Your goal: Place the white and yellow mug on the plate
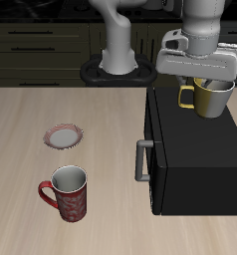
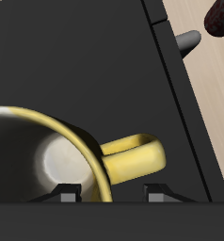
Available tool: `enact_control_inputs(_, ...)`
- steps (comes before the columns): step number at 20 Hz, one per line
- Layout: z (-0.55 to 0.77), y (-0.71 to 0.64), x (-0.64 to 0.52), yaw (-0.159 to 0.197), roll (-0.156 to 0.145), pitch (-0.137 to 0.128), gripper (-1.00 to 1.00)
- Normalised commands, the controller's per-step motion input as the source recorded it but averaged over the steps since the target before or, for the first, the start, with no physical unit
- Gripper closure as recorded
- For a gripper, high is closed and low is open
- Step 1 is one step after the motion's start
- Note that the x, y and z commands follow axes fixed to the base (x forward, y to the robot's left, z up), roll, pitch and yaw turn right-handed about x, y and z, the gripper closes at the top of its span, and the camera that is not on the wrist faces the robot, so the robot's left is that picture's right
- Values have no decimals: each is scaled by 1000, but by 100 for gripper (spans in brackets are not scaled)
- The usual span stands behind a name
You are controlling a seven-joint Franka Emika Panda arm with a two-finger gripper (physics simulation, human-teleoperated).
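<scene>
Gripper: the gripper (image 1: 212,82) hangs over the back part of the black box; we see its fingers open on either side of the rim of the white and yellow mug (image 1: 211,97), one pad (image 2: 159,194) showing beside the handle in the wrist view.

White and yellow mug: olive-yellow, glossy, pale inside; upright, standing on the box's top, at about 2 o'clock from the table's centre in the exterior view.

Mug handle: the yellow loop handle (image 2: 135,158) points toward the side of the box that carries the grey handle.

Black box: a dark, flat-topped cabinet-like box (image 1: 195,164) standing on the table, with a grey bar handle (image 1: 142,159) on its side face.

Plate: the plate (image 1: 64,134), small and round, pale centre with reddish-brown rim, lies flat on the table at about 9 o'clock from the centre, well apart from the white and yellow mug. We see nothing on it.

Red mug: a red speckled mug (image 1: 68,192) with white interior stands upright at about 7 o'clock, nearer the table's front edge than the plate, close to it but not touching.

Table: light wood-grain top (image 1: 31,209).

Robot base: grey pedestal (image 1: 116,60) at the table's back, at about 12 o'clock.
</scene>
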Motion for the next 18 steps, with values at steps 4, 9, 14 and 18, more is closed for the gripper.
enact_control_inputs(4, 70, 25, -92, -7, 24, -14, 100)
enact_control_inputs(9, 152, -52, -77, -15, 25, -17, 100)
enact_control_inputs(14, 151, -192, -76, -8, -10, -23, 100)
enact_control_inputs(18, 215, -461, -173, -19, -19, -26, 100)
